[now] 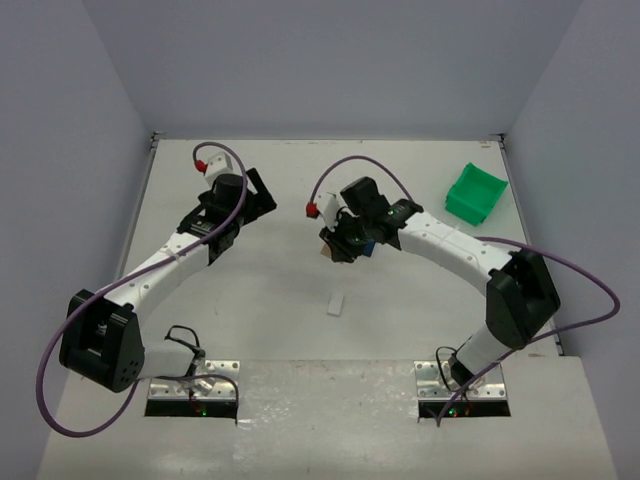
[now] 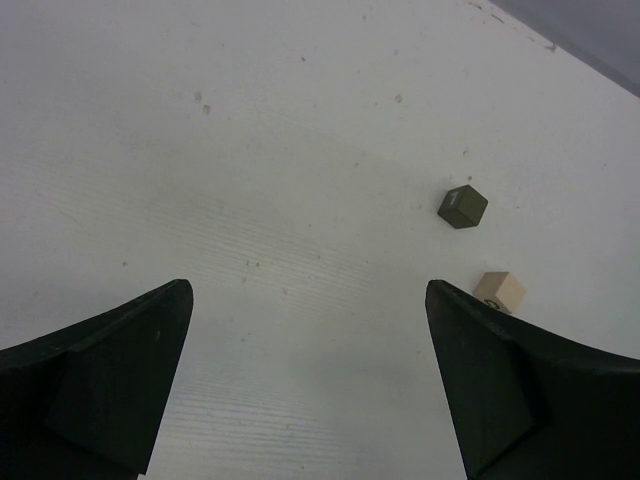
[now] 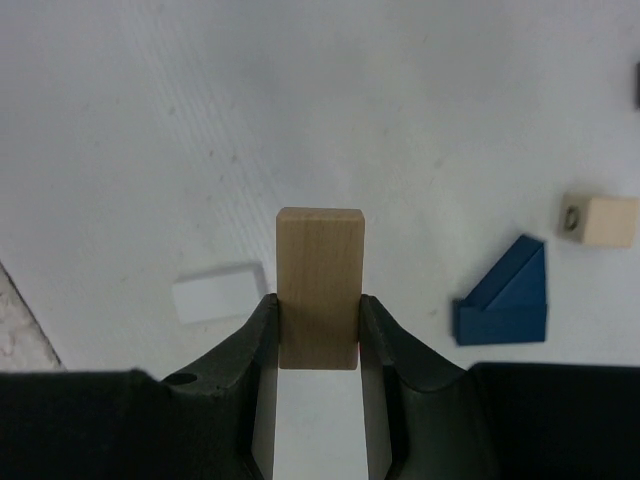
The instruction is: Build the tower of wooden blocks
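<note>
The right fingers (image 3: 385, 345) pinch a tan oblong block (image 3: 320, 285) across its narrow faces near one end, so most of its length projects forward above the bench (image 3: 150, 120). The left fingers (image 2: 110, 370) are fully spread and hold nothing.

No wood block tower is stacked yet. The blue roof piece (image 3: 505, 295), a beige cube (image 3: 598, 220) and a dark cube (image 2: 462, 206) lie apart on the bench.

The blocks appear light, rigid and smooth-faced, so expect slip or twist under a skewed grip. Grasp each block on two parallel flat faces. Take the roof piece by its flat sides, never by the slope.

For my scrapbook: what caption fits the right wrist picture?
Right gripper pinches a tan block near a blue roof piece.
</note>
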`<state>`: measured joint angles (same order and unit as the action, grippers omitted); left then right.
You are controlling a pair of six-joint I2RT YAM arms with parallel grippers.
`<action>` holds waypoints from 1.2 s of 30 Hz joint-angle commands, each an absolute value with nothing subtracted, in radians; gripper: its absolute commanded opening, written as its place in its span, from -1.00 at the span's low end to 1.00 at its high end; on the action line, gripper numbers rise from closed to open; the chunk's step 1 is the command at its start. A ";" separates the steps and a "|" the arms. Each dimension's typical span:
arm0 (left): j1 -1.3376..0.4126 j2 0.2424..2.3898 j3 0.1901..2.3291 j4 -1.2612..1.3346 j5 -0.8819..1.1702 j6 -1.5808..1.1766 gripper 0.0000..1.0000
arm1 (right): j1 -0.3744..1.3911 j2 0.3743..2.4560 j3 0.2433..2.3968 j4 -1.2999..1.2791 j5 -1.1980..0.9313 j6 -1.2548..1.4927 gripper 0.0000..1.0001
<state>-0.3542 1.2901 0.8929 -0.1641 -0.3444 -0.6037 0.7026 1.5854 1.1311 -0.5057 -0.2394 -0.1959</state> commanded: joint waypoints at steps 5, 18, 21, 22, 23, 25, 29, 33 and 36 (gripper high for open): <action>-0.351 1.252 0.864 -0.102 -0.274 -0.577 1.00 | 0.852 1.423 0.887 -0.385 -0.212 -0.084 -0.85; -0.351 1.247 0.849 -0.086 -0.261 -0.572 1.00 | 0.888 1.554 0.903 -0.268 -0.127 -0.068 -0.84; -0.351 1.248 0.844 -0.077 -0.247 -0.571 1.00 | 0.888 1.555 0.880 -0.248 -0.161 -0.088 -0.80; -0.351 1.248 0.843 -0.078 -0.247 -0.571 1.00 | 0.888 1.560 0.874 -0.247 -0.158 -0.095 -0.79; -0.351 1.247 0.842 -0.080 -0.248 -0.571 1.00 | 0.888 1.564 0.870 -0.247 -0.149 -0.098 -0.78; -0.351 1.246 0.843 -0.078 -0.250 -0.571 1.00 | 0.888 1.571 0.865 -0.243 -0.139 -0.101 -0.79; -0.351 1.245 0.844 -0.080 -0.253 -0.571 1.00 | 0.888 1.583 0.862 -0.257 -0.164 -0.120 -0.78; -0.351 1.243 0.844 -0.078 -0.252 -0.571 1.00 | 0.888 1.575 0.837 -0.251 -0.188 -0.137 -0.76; -0.351 1.243 0.842 -0.077 -0.252 -0.571 1.00 | 0.888 1.574 0.825 -0.241 -0.182 -0.143 -0.75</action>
